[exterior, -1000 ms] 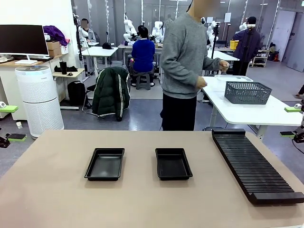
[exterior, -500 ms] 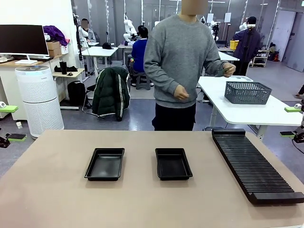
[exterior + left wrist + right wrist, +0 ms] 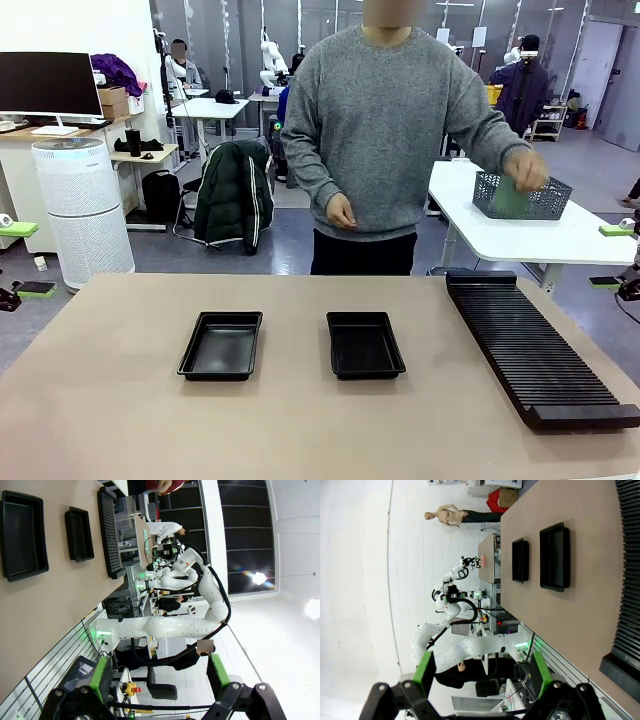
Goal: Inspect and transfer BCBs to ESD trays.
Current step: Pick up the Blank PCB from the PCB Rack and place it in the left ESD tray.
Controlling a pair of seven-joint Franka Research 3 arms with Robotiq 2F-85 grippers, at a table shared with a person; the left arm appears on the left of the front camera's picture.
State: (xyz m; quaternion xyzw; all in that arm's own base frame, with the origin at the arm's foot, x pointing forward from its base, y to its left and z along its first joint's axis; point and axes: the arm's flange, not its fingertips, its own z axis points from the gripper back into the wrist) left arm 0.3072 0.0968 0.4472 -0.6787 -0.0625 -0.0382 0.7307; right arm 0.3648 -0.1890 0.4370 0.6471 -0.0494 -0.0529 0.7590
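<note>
Across the tan worktop [image 3: 110, 400], a person in a grey sweater holds a small green circuit board [image 3: 508, 198] in one hand [image 3: 526, 168] at the dark grey mesh basket [image 3: 548, 205] on the white table behind. Two shallow black plastic trays lie side by side mid-worktop, left tray [image 3: 221, 345] apart from right tray [image 3: 365, 344], with a long black ribbed rack [image 3: 535, 350] further right. The left arm's jaws stand wide open, green pads [image 3: 102, 676] holding nothing. The right arm's jaws do the same, pads [image 3: 426, 672] spread.

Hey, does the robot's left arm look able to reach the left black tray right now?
Probably yes: the left gripper is open and empty off the left edge of the table, and nothing lies between it and the left tray.
</note>
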